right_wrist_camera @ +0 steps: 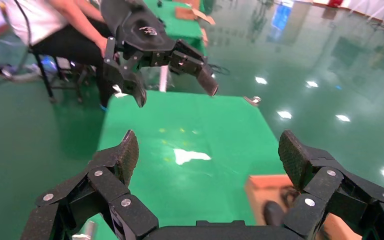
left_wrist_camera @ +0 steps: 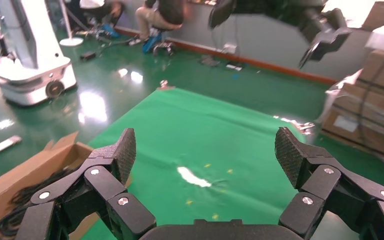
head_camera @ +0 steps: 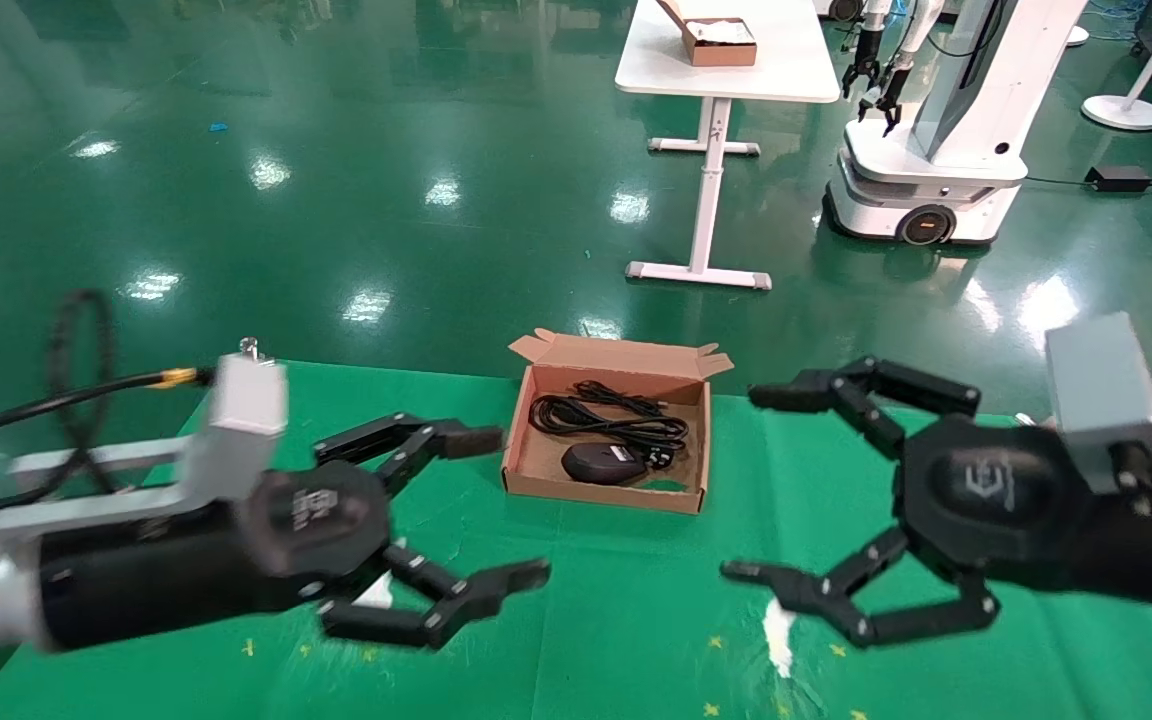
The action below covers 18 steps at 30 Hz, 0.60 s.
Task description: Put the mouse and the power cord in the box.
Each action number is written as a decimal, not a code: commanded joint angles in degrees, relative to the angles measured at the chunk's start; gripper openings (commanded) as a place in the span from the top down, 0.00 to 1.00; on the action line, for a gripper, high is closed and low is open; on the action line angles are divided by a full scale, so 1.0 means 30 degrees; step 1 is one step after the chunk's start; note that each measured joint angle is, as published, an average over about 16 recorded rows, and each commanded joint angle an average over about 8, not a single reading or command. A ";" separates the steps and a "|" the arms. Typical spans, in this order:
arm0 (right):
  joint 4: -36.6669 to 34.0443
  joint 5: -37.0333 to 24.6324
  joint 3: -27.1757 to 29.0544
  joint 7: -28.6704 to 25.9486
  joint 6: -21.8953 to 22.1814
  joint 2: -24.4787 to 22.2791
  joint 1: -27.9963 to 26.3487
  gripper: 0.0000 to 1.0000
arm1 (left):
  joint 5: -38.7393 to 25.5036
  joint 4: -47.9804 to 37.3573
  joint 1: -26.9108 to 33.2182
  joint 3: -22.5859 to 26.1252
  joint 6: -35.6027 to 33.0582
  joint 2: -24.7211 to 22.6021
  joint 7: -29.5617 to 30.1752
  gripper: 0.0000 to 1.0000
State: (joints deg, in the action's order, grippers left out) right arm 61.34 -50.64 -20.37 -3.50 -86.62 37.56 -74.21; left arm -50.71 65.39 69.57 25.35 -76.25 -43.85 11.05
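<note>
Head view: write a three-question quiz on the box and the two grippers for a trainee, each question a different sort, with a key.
1. True or false: the mouse lies on the green cloth outside the box.
2. Multiple choice: the power cord is (A) in the left gripper, (B) in the box beside the mouse, (C) on the floor.
3. Fill in: both the left gripper and the right gripper are ____ and hold nothing.

Key: 1 false, the mouse is inside the box. 2 B. 3 open.
</note>
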 commanded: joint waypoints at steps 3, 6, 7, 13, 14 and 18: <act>0.1188 0.0852 0.0422 -0.0704 0.0090 -0.0246 0.1228 0.00 | 0.0982 0.0908 -0.0889 -0.1035 -0.1048 0.0980 -0.0033 0.00; 0.2069 0.1484 0.0735 -0.1226 0.0156 -0.0429 0.2138 0.00 | 0.1709 0.1581 -0.1547 -0.1802 -0.1825 0.1705 -0.0058 0.00; 0.2370 0.1700 0.0841 -0.1404 0.0179 -0.0491 0.2449 0.00 | 0.1957 0.1811 -0.1772 -0.2064 -0.2090 0.1953 -0.0067 0.00; 0.3926 0.2813 0.1389 -0.2311 0.0288 -0.0809 0.4055 0.00 | 0.2957 0.2730 -0.2669 -0.3112 -0.3156 0.2943 -0.0100 0.00; 0.4134 0.2961 0.1460 -0.2415 0.0301 -0.0851 0.4270 0.00 | 0.3041 0.2806 -0.2742 -0.3199 -0.3244 0.3024 -0.0102 0.00; 0.4575 0.3295 0.1622 -0.2603 0.0336 -0.0944 0.4735 0.00 | 0.3183 0.2915 -0.2850 -0.3329 -0.3382 0.3137 -0.0103 0.00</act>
State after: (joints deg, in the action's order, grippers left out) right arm 74.44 -41.18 -15.70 -11.01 -85.63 34.84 -60.65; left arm -41.38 73.94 61.21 15.58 -86.16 -34.63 10.74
